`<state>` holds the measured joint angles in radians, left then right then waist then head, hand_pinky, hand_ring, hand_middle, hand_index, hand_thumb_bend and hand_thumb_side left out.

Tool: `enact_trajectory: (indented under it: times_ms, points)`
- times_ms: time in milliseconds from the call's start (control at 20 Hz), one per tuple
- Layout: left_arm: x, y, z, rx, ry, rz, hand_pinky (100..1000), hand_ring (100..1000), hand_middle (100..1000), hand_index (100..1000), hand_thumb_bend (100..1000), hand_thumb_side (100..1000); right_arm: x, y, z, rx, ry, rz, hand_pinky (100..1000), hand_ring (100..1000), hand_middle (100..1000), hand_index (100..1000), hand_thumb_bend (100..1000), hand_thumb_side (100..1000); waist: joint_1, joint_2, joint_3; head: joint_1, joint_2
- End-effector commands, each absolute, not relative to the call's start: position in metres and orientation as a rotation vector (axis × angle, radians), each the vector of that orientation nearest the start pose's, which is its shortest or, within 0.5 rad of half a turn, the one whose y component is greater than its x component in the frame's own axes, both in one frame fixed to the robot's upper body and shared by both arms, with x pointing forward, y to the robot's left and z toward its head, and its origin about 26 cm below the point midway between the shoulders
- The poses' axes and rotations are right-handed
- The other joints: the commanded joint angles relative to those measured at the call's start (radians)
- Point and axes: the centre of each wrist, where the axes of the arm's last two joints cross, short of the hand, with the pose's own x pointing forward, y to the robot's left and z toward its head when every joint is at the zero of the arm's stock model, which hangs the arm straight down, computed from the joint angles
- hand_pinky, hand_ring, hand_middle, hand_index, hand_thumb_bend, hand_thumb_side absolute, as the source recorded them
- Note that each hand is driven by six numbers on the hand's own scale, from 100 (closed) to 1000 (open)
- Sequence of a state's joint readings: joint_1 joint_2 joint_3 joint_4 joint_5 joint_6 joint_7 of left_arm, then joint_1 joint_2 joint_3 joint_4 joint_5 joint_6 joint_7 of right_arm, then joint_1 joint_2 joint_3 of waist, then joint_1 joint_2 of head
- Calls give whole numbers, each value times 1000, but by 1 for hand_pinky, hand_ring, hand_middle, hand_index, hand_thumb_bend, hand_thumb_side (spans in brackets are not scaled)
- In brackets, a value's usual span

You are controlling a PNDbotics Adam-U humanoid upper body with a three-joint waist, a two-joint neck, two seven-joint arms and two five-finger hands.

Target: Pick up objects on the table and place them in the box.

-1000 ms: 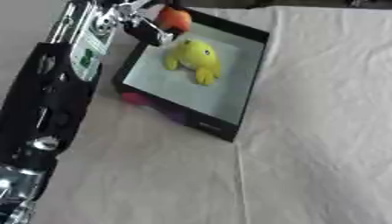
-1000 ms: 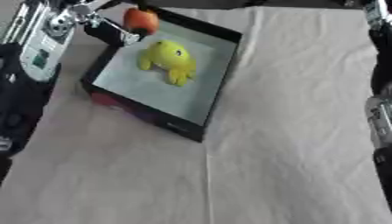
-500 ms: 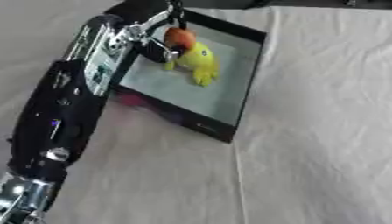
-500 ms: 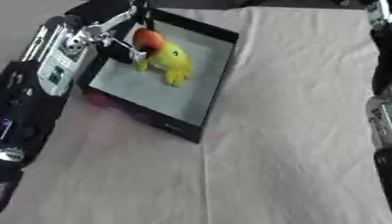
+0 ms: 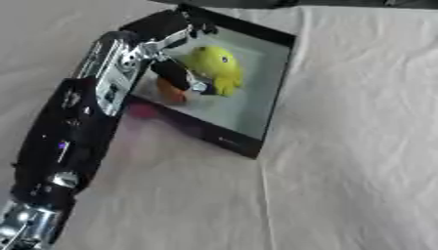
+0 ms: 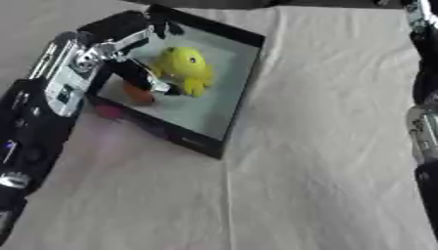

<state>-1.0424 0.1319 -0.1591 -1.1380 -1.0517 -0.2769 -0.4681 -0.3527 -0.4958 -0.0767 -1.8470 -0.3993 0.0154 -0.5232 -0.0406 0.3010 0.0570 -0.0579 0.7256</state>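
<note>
We saw the left hand (image 5: 175,73) reaching down inside the black box (image 5: 272,93), its dark fingers spread open, letting go of a small orange object (image 5: 169,90) low over the pale floor, just beside the yellow toy (image 5: 214,66) lying there. Only the right arm (image 6: 424,97) showed at the edge; its hand was out of sight.
</note>
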Motion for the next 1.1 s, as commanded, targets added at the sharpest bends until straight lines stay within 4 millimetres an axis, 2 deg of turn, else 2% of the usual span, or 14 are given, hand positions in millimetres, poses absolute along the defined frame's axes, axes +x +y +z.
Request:
enact_trajectory:
  times_ms: [50,350,400,550,700,900,1100]
  points:
    - [452,121,270,864,-1843,-1721,847,759,791,893,737,495,320,-316,224,-259,-2203,-348,925,901,926,850,688,374,-1,-23,4,-5,-4]
    - [438,141,303,931,-1988,-1567,833,740,772,875,635,450,317,-320,223,-277,-2201,-350,924,901,925,849,687,375,5,-38,21,-15,4]
    - [435,145,311,945,-2019,-1534,818,725,758,854,577,413,317,-320,222,-281,-2199,-350,924,901,925,849,687,375,7,-42,24,-18,6]
    - [421,166,334,950,-2122,-1429,795,700,738,830,528,386,316,-323,220,-298,-2190,-347,924,901,925,849,687,374,11,-52,36,-32,11]
    - [408,198,348,944,-2167,-1332,777,679,723,817,493,352,314,-325,217,-313,-2180,-345,924,901,925,849,688,373,15,-58,47,-50,16]
    - [387,254,360,997,-2175,-1182,771,669,716,805,482,314,311,-328,215,-333,-2177,-333,924,900,925,849,689,371,21,-63,61,-69,24]
    - [364,305,359,1018,-2191,-1034,770,655,707,795,464,296,309,-329,214,-346,-2177,-324,923,901,925,848,690,369,21,-64,70,-83,20]
